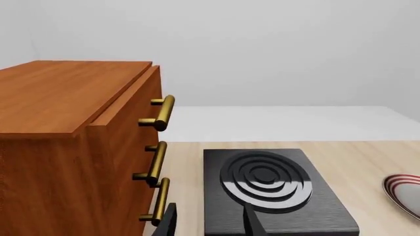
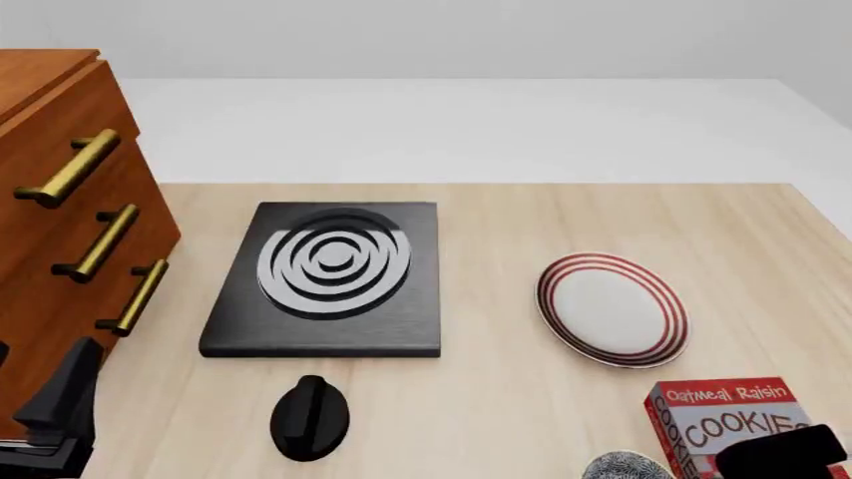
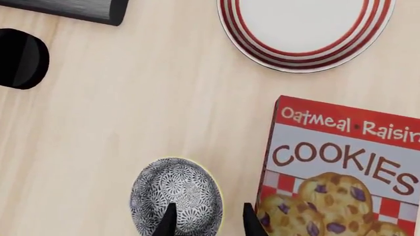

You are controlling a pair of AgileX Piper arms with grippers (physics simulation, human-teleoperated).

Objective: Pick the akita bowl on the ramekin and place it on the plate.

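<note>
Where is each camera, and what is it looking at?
Left wrist: behind the left gripper, facing the cabinet and burner; fingertips show.
Front: above the table, looking forward and down; both arms' ends show at the bottom corners.
Right wrist: above the bowl, looking down; the right gripper shows.
All three see the plate.
</note>
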